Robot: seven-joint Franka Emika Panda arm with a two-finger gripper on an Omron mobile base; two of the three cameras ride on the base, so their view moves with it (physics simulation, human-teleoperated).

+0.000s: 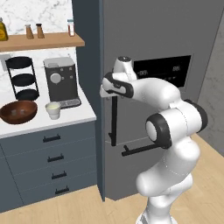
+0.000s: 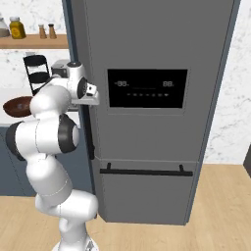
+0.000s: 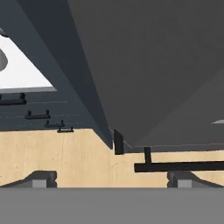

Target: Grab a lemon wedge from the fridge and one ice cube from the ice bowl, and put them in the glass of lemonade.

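Observation:
The fridge [image 1: 153, 39] is tall and dark grey, and its door is closed, so the lemon wedge is hidden. My gripper [image 1: 106, 94] hangs at the top of the long black vertical handle [image 1: 113, 120], pointing down along the door, open and empty. In the hand view the fingertips [image 3: 41, 179] stand wide apart, with the handle [image 3: 118, 142] seen end-on ahead between them. On the white counter to the left sit the brown ice bowl [image 1: 18, 111] and the glass of lemonade [image 1: 53, 109]. I cannot make out an ice cube in the bowl.
A coffee machine [image 1: 61, 81] and a black three-tier rack [image 1: 22, 78] stand behind the cup and bowl. Blue-grey drawers [image 1: 52, 157] sit under the counter. A horizontal black handle [image 2: 144, 171] crosses the fridge's lower drawer. A wooden shelf [image 1: 41, 41] carries bottles.

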